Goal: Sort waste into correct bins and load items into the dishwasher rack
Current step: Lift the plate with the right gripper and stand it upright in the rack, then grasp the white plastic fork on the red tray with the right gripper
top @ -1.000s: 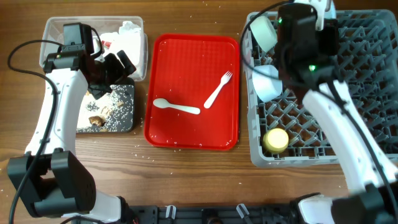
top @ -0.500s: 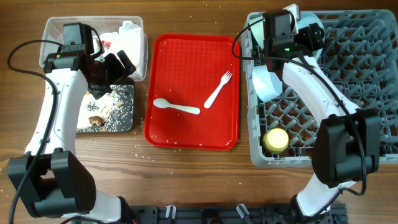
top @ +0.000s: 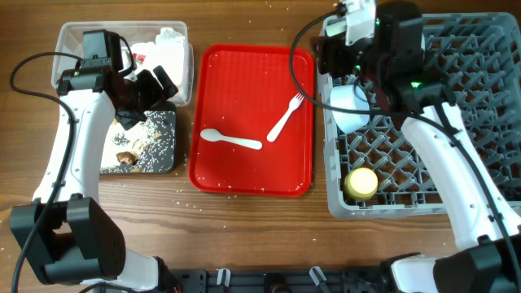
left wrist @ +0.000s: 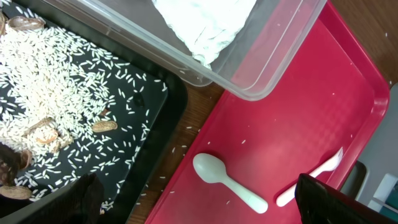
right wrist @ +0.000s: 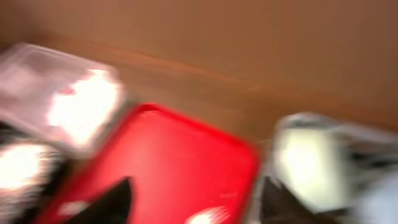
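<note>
A white plastic spoon (top: 230,141) and fork (top: 285,116) lie on the red tray (top: 244,73). My left gripper (top: 146,98) hangs open over the seam between the clear tub (top: 73,37), which holds crumpled napkins (top: 167,49), and the black tray (top: 159,155) of rice and brown scraps (top: 124,156). In the left wrist view the spoon (left wrist: 227,183) lies between its spread fingers (left wrist: 336,202). My right gripper (top: 326,57) is at the grey rack's (top: 456,122) left edge, open and empty; its wrist view is blurred, with the red tray (right wrist: 168,162) below.
In the rack sit a pale bowl (top: 350,110) and a yellow cup (top: 361,182). Rice grains are scattered on the wooden table (top: 244,220) around the black tray. The clear tub's rim (left wrist: 249,87) overhangs the red tray's edge in the left wrist view.
My right arm has swung from over the rack's back left to its left edge, facing the red tray, and its jaws have opened. The left arm has not moved.
</note>
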Available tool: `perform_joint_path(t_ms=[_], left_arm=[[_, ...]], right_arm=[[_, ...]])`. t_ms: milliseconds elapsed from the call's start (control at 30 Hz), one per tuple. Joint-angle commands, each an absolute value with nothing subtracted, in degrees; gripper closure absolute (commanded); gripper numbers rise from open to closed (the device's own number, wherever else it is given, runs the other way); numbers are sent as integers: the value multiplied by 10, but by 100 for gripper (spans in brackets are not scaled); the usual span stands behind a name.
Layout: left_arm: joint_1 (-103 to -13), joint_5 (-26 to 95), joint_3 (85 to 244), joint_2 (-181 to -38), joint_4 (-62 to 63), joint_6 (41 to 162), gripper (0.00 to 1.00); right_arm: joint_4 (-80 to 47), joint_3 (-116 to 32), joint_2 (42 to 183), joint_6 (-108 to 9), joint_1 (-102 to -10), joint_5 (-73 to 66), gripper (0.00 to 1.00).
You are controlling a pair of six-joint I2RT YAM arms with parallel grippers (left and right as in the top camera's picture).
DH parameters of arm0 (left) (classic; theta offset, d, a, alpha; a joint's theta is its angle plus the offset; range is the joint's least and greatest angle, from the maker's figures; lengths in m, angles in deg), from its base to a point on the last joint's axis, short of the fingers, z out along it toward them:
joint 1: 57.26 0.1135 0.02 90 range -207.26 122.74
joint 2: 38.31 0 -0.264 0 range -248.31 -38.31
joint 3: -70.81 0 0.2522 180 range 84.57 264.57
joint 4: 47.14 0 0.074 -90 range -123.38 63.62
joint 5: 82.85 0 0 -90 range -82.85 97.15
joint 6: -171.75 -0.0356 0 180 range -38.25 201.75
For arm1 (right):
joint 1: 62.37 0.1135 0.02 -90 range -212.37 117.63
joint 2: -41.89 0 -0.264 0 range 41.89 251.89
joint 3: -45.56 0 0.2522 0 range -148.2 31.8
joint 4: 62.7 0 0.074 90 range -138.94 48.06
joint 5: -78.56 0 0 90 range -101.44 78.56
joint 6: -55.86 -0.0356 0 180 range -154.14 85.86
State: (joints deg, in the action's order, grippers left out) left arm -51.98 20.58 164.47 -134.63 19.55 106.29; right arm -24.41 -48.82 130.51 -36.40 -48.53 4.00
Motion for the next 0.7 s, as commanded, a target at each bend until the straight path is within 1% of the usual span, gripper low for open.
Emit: perform_joint_path(t_ms=[0, 100, 167, 267, 333, 367, 400, 533, 667], left_arm=[[-520, 208, 1654, -1343, 194, 1062, 0], [-520, 208, 1654, -1343, 194, 1062, 0], [-520, 208, 1654, -1343, 194, 1062, 0], [-520, 208, 1654, -1343, 194, 1062, 0], [-520, 208, 1654, -1343, 194, 1062, 0], [-520, 208, 1654, -1343, 194, 1062, 0], [-520, 208, 1654, -1343, 194, 1062, 0], [-520, 208, 1654, -1343, 194, 1062, 0], [-520, 208, 1654, -1343, 194, 1062, 0]], right_arm=[[-220, -483, 1361, -564, -475, 145, 35], [-196, -483, 1425, -663, -452, 90, 35], [-185, -483, 1465, -696, -432, 50, 35], [-183, -483, 1516, -720, -390, -52, 35], [-173, -483, 1537, -738, -366, -117, 39], [-160, -483, 1544, -756, -360, -151, 46], [-154, -483, 1550, -767, -360, -172, 50], [-166, -483, 1577, -786, -364, -180, 54], [-189, -483, 1598, -802, -366, -188, 54]])
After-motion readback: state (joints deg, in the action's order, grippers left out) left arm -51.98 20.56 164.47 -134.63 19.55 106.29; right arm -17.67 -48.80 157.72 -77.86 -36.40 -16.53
